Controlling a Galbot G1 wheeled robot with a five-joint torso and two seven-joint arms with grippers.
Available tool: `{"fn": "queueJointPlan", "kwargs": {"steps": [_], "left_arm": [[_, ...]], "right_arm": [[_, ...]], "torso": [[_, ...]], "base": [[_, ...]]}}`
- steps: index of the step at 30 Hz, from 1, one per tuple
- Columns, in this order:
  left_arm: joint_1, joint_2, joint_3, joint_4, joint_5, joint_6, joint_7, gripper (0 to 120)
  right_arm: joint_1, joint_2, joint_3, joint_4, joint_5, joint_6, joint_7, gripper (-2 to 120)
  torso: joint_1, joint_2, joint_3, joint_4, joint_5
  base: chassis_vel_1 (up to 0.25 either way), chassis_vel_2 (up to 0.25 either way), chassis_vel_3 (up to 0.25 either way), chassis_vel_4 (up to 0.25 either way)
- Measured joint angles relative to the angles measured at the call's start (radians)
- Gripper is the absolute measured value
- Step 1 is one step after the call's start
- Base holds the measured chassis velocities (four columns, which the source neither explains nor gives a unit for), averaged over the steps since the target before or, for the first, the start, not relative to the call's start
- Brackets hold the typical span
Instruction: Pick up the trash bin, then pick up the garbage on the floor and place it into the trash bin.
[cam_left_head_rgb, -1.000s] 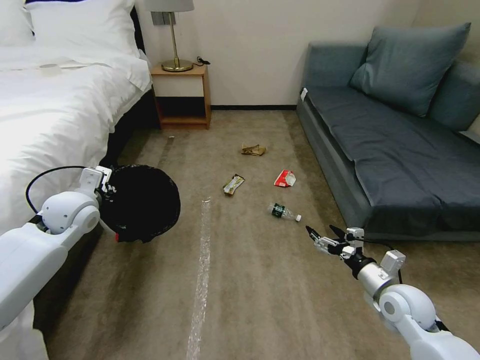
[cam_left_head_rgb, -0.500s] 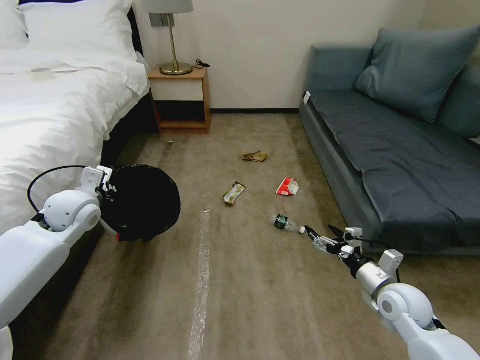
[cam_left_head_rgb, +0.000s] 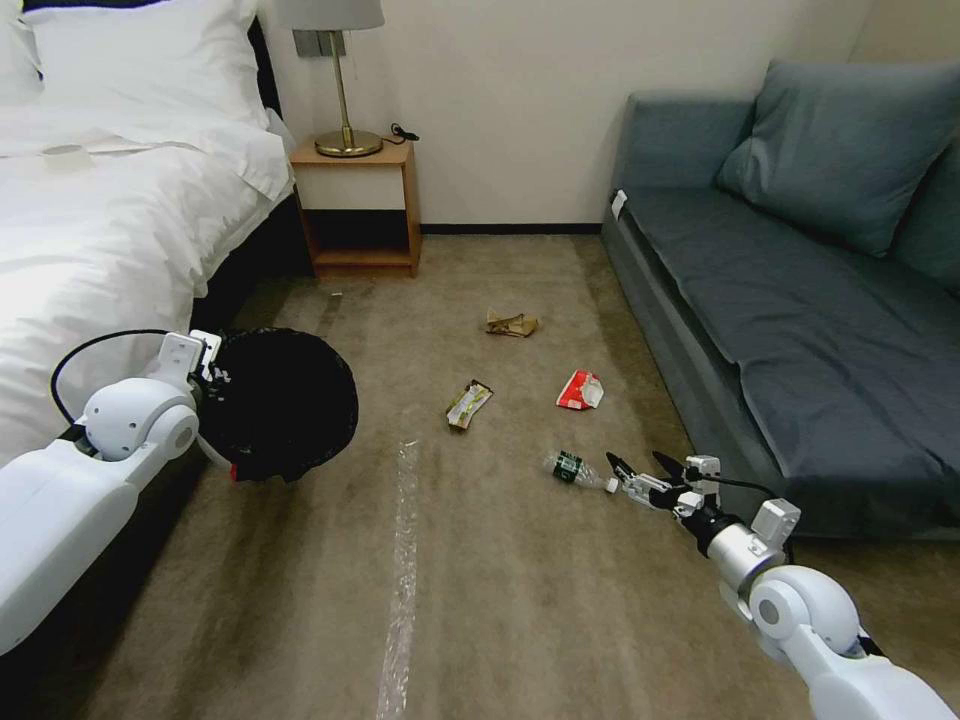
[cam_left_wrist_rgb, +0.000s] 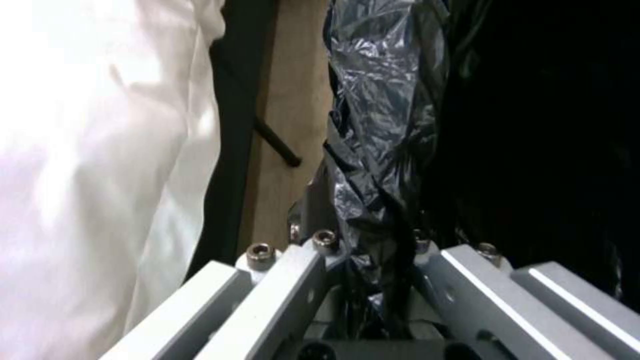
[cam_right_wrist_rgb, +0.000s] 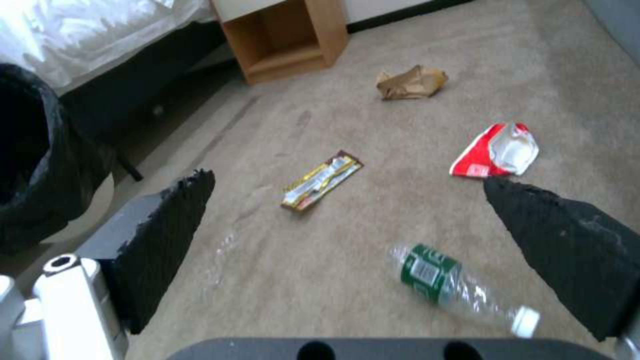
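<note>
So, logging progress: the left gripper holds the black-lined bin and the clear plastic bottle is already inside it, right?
No. The clear plastic bottle with green label lies on the carpet before the open right gripper, per the head view. The left gripper does hold the black-lined white bin.

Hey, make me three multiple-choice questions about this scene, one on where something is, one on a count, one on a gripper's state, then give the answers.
1. Which litter piece lies nearest the right gripper?
A. crumpled brown paper
B. clear plastic bottle
C. red-and-white packet

2. How many litter pieces lie on the carpet?
A. two
B. six
C. four

3. What is the left gripper doing?
A. clamping the trash bin's rim
B. hanging open above the sofa
C. holding a pillow

Answers:
1 B, the clear plastic bottle lies just ahead of its fingertips.
2 C, bottle, crumpled brown paper, snack wrapper, red-and-white packet.
3 A, its fingers pinch the trash bin liner.
</note>
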Motion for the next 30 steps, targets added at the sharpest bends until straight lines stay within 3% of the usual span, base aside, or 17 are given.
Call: {"fn": "queueJointPlan", "kwargs": {"steps": [30], "left_arm": [[0.008,0.012,-0.007,-0.015,-0.002,-0.017,0.006,1]], "right_arm": [[-0.008,0.000,0.002,0.008,-0.001,0.000,0.000,100]], "torso": [[0.000,0.000,0.000,0.0000,-0.0001]], "base": [[-0.130,0.128,0.133,-0.131]]}}
